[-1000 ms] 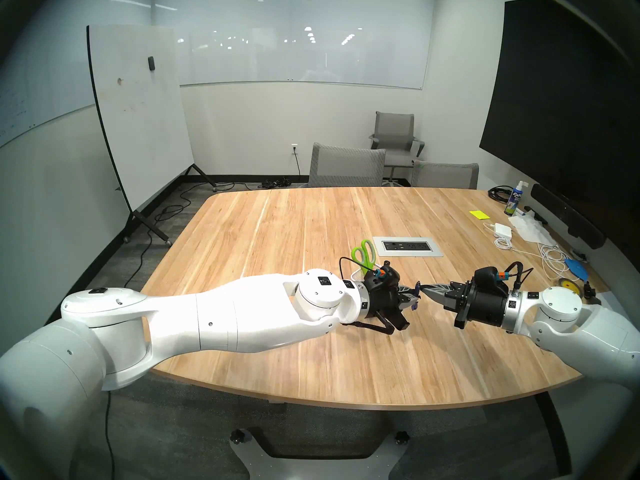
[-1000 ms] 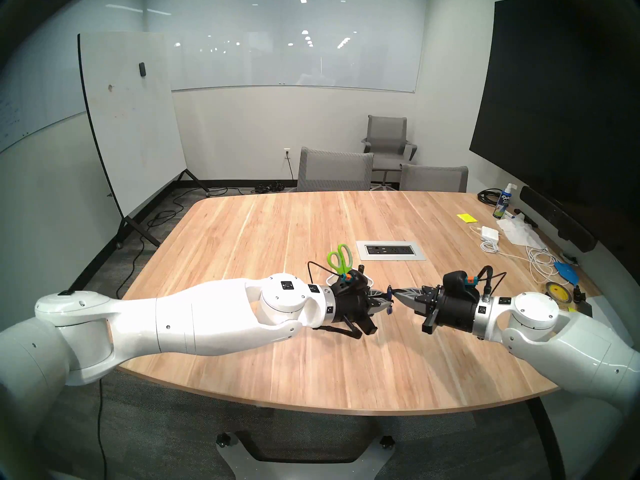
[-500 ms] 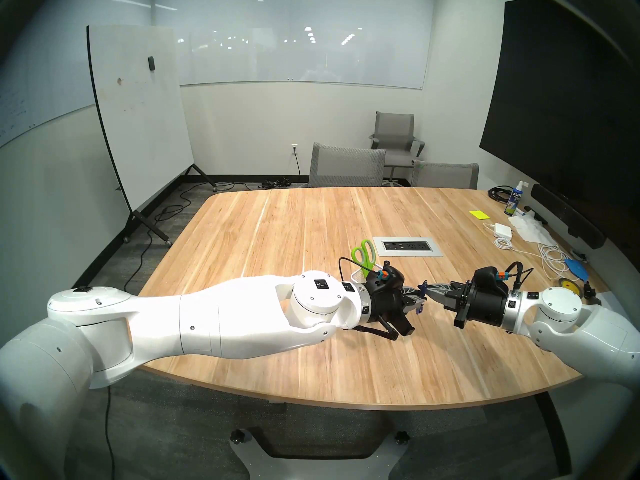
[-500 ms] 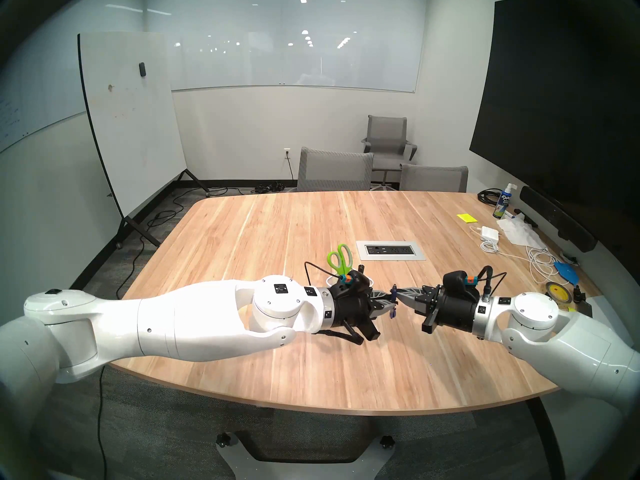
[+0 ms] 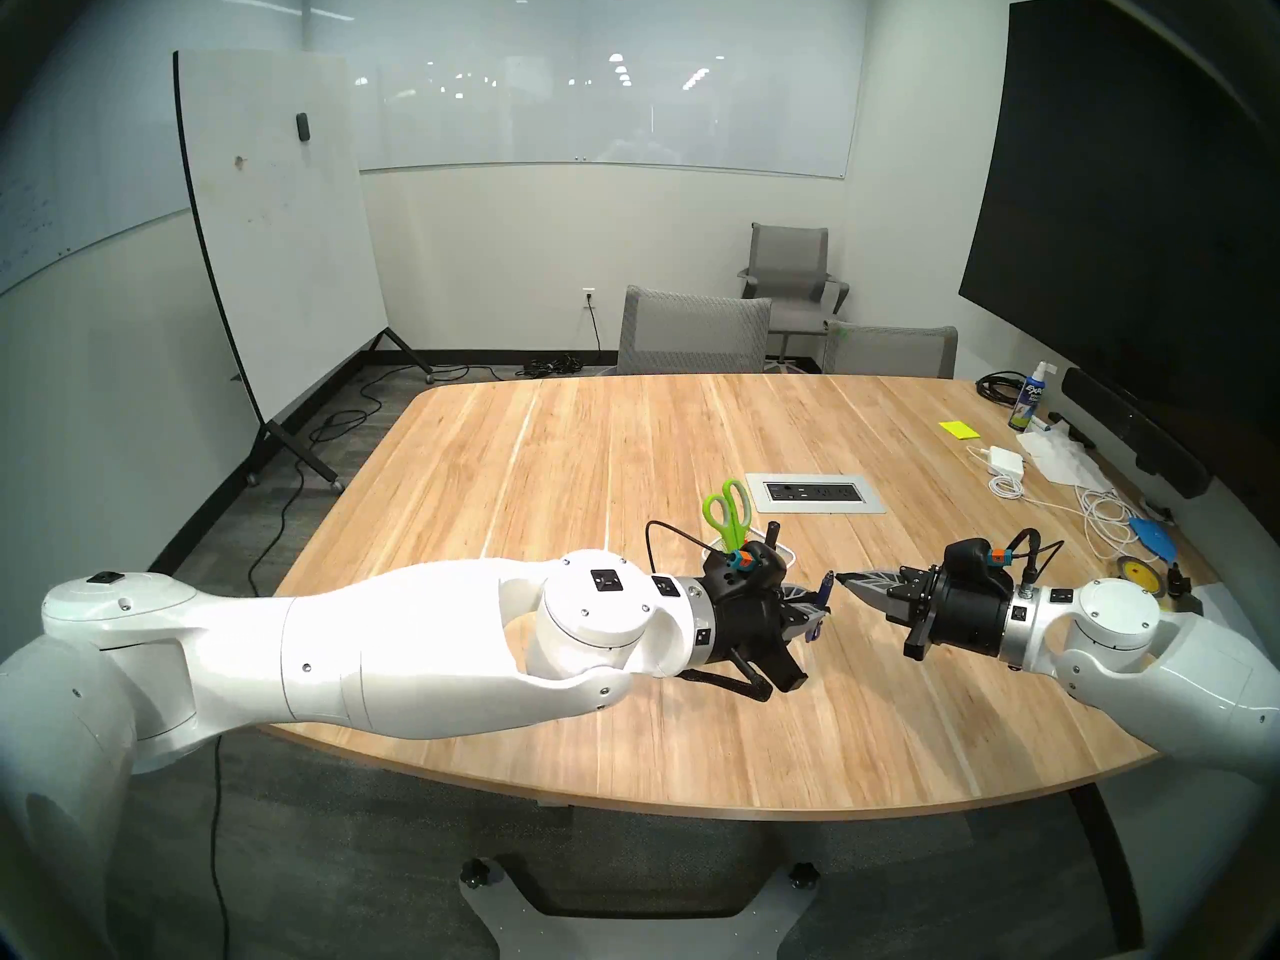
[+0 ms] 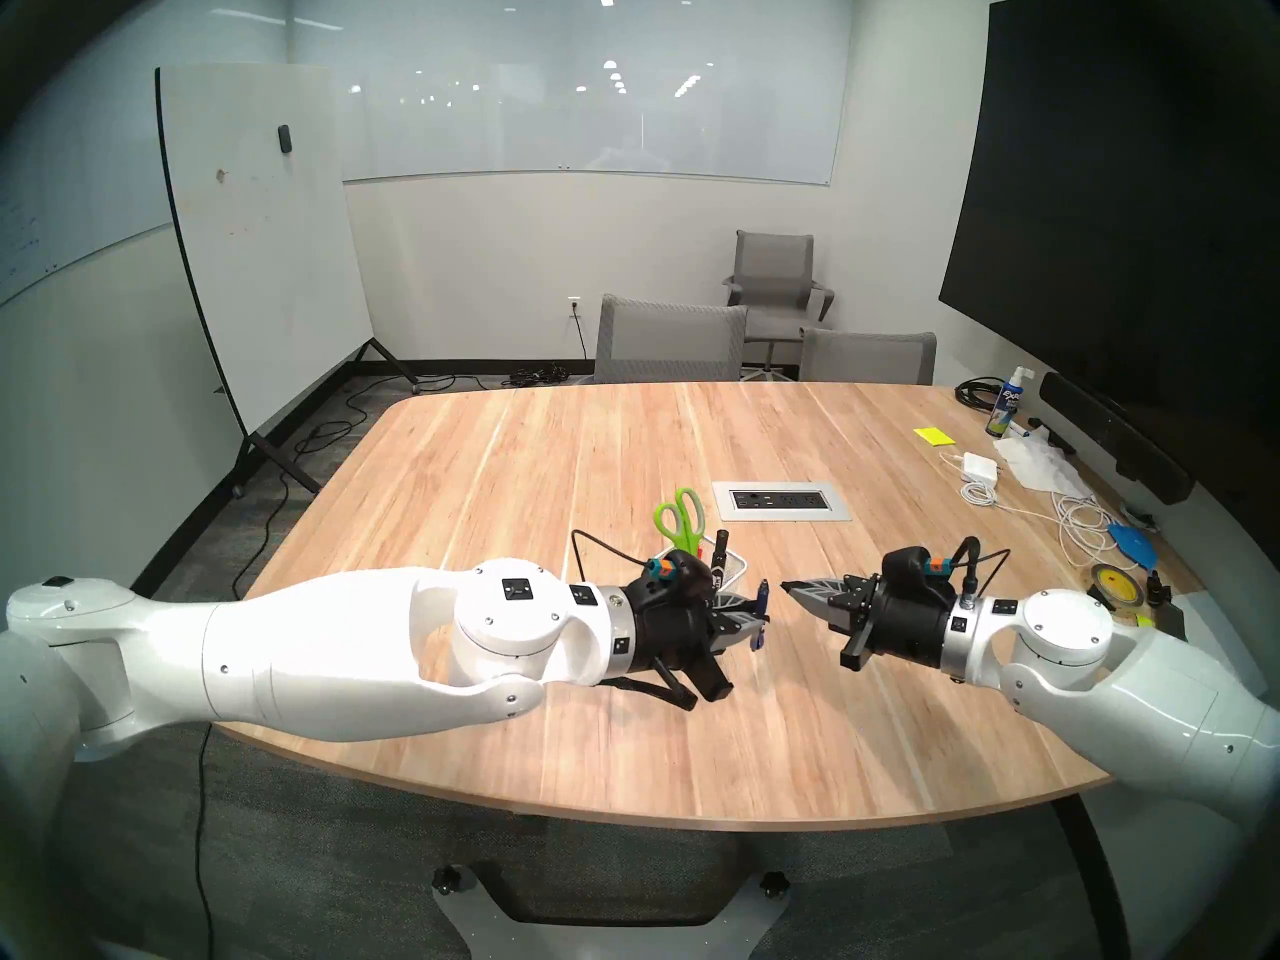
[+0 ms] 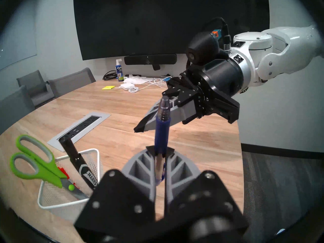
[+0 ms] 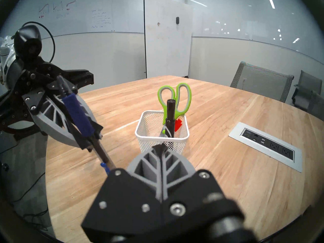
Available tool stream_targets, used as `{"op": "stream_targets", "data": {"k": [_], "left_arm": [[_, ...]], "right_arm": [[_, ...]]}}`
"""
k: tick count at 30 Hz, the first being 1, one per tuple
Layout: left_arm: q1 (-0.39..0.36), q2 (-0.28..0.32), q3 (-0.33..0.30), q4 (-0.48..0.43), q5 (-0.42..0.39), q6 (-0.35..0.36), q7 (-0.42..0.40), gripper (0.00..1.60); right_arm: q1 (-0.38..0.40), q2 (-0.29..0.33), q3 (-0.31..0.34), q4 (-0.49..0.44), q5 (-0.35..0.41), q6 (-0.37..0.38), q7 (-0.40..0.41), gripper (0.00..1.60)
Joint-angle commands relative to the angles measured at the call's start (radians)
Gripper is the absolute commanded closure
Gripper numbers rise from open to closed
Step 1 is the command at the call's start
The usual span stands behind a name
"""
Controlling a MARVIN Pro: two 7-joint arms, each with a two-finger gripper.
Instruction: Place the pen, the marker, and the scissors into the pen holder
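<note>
Left gripper [image 7: 159, 152] clamped on the pen [image 7: 161, 130], blue grip section upward, above the table [image 5: 623, 453]; right gripper [image 7: 140, 127] closed, empty, just beside the pen, not touching; pen holder [image 8: 162, 132] stands behind on the table, containing the scissors [image 8: 175, 100] and marker [image 8: 170, 118].

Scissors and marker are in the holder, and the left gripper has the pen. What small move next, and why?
Probably carry the left gripper, shut on the pen, over the pen holder: the scissors and marker already stand inside.
</note>
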Motion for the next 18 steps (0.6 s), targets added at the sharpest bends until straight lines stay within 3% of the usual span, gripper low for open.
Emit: {"op": "stream_targets", "data": {"k": [1, 2, 3, 4, 18], "left_arm": [[-0.01, 0.101, -0.032, -0.113, -0.017, 0.02, 0.063, 1.6], [-0.01, 0.108, -0.034, -0.12, -0.019, 0.021, 0.069, 1.6], [-0.012, 0.112, -0.036, -0.127, -0.022, 0.025, 0.073, 1.6], [-0.013, 0.117, -0.038, -0.134, -0.025, 0.029, 0.078, 1.6], [-0.025, 0.147, -0.056, -0.142, -0.048, 0.047, 0.095, 1.6]], "right_arm": [[0.006, -0.001, 0.003, -0.017, -0.016, -0.003, -0.013, 0.93], [0.006, -0.001, 0.003, -0.018, -0.019, -0.002, -0.014, 0.86], [0.006, 0.0, 0.002, -0.019, -0.02, 0.0, -0.014, 0.35], [0.006, 0.0, 0.003, -0.02, -0.021, 0.0, -0.015, 0.01], [0.005, 0.0, 0.004, -0.021, -0.024, 0.001, -0.019, 0.01]]}}
